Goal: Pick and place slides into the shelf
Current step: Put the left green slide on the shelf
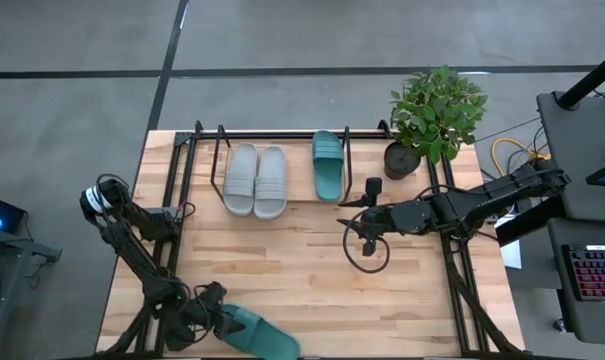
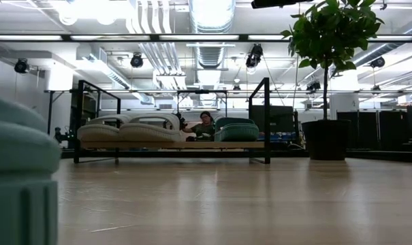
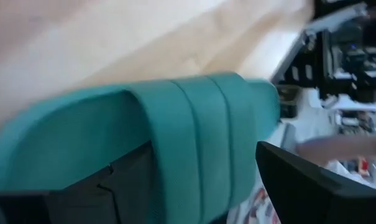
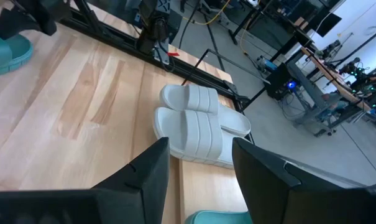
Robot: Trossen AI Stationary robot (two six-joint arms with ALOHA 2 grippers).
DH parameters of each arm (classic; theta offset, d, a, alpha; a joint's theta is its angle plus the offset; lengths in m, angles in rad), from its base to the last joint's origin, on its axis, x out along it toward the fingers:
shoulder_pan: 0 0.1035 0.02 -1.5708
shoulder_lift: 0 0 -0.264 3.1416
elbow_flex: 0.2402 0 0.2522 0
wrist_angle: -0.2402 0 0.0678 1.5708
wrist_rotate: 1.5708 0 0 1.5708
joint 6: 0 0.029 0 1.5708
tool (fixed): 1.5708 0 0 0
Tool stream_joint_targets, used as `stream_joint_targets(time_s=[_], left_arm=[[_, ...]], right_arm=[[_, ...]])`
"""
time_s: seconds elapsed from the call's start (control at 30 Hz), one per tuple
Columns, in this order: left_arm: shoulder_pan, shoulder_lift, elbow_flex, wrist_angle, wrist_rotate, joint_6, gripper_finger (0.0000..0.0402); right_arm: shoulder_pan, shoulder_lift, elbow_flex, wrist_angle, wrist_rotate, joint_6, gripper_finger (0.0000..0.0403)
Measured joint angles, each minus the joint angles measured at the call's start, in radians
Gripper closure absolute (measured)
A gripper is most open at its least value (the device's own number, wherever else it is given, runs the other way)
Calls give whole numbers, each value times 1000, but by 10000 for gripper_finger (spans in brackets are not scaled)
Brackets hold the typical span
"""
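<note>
Black-tube, wooden-board shelf [image 1: 204, 140] holds three rubber slides: two light grey [image 1: 255, 179], one teal [image 1: 328, 164]. Left gripper [image 1: 220, 322] is open around the fourth, a teal slide [image 1: 265, 335]; right gripper [image 1: 368, 238] open, empty.

Even, bright overhead light; ceiling lamps [image 2: 212, 10] glare in low view. Soft shadows on worktop [image 1: 302, 270]. Left wrist view blurred; teal slide [image 3: 194, 168] close, out of focus.

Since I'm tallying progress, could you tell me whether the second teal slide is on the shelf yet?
Not yet. It lies at the table's near edge with the left hand around it; the shelf holds one teal and two grey slides.
</note>
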Motion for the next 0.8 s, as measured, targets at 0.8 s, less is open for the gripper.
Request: stream_joint_targets(time_s=[0.8], left_arm=[[27, 1, -145, 253, -1, 72, 143]], right_arm=[[0, 0, 0, -7, 0, 0, 236]])
